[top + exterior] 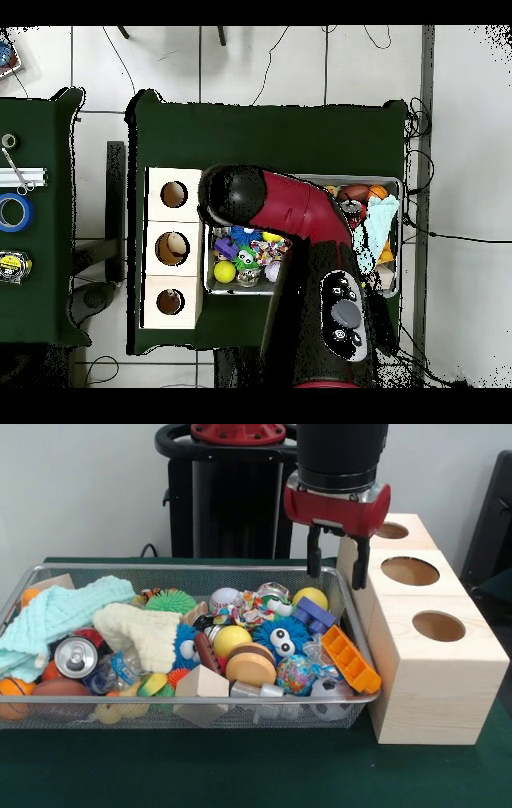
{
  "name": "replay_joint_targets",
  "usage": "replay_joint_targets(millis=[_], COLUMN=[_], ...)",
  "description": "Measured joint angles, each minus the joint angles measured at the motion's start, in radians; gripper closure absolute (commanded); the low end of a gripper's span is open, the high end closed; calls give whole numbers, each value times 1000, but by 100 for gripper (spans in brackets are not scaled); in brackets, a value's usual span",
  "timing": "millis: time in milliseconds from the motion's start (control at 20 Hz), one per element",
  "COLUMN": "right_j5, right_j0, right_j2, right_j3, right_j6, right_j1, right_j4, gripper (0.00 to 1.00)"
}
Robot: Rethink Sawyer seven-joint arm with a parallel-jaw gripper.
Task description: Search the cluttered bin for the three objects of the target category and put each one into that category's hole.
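The wire mesh bin [192, 569] fills the table's left and middle and is crammed with toys, balls and cloths. It also shows in the overhead view [236, 290], half covered by the arm. My gripper [337, 566] hangs open and empty above the bin's near right corner, beside the pine-wood cubes [436, 680]. The smallest hole [393, 530] is in the farthest cube top, just right of the gripper and partly hidden by it. It also shows in the overhead view [169, 301]. In the overhead view the arm's end [228, 195] hides the gripper.
In the bin lie a turquoise cloth [56, 612], a cream cloth [140, 632], a drink can [76, 656], a yellow ball [231, 638], a blue fuzzy toy with eyes [280, 636], an orange plastic toy [350, 658] and a wooden disc [250, 666]. Two wider holes [410, 570] [438, 626] lie nearer.
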Motion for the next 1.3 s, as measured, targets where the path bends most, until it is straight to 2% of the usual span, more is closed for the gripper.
replay_joint_targets(millis=[250,500,700,1050,1300], right_j5=[-75,-240,-317,-324,-316], right_j0=[-10,-27,-38,-41,-39], right_j2=[0,0,0,1,1], right_j3=[-8,-7,-7,-4,6], right_j6=[0,0,0,0,0], right_j1=[25,69,98,126,115], right_j4=[-3,-26,-41,-47,-48], gripper=[0,0,0,0,0])
